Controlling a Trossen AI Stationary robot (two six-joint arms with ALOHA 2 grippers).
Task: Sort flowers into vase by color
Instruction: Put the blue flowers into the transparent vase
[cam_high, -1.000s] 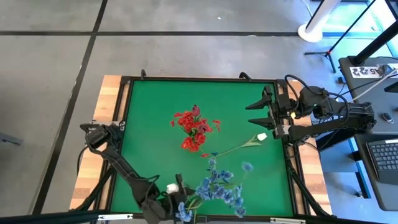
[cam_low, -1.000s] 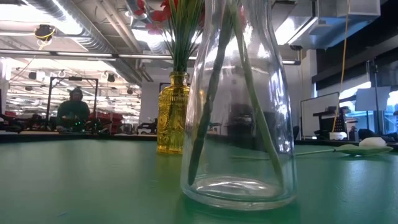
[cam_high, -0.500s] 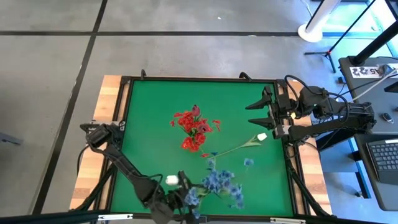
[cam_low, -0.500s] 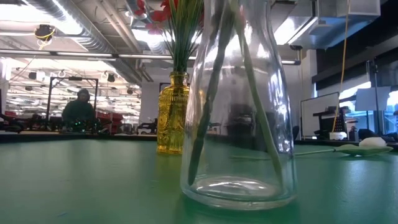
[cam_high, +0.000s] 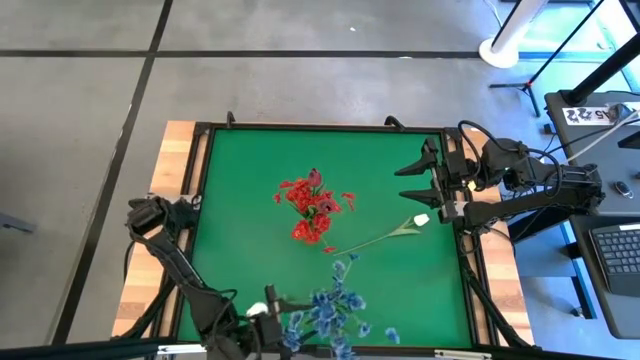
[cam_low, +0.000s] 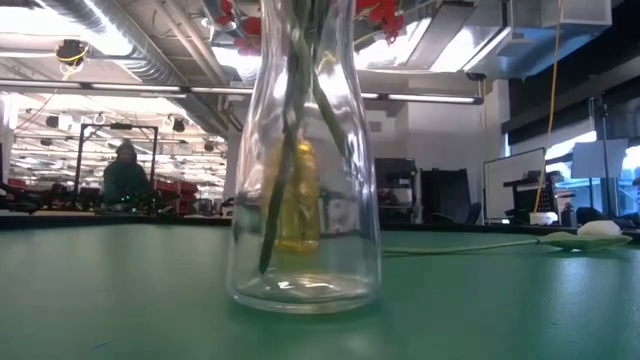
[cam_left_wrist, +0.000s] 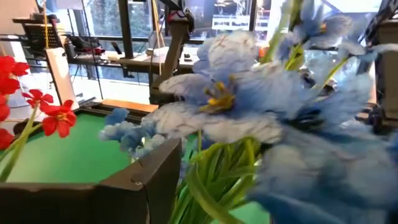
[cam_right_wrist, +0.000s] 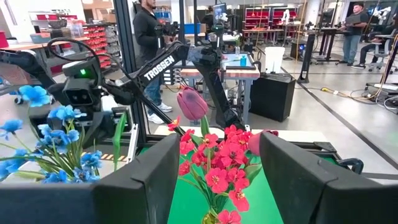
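- Green tabletop (cam_high: 240, 200), black-framed, workshop room behind.
- Near edge: left gripper (cam_high: 262, 322) at the blue flowers (cam_high: 325, 310); its fingers are part open. Blue sprays stand in a clear glass vase (cam_low: 305, 200).
- Mid-tabletop: red flowers (cam_high: 312, 208) plus a pink bud (cam_right_wrist: 193, 103) in a yellow vase (cam_low: 298, 200).
- White bud (cam_high: 421, 219) lies flat on its stem, near the right edge.
- Right gripper (cam_high: 432, 184) spread wide, empty, over that right edge.
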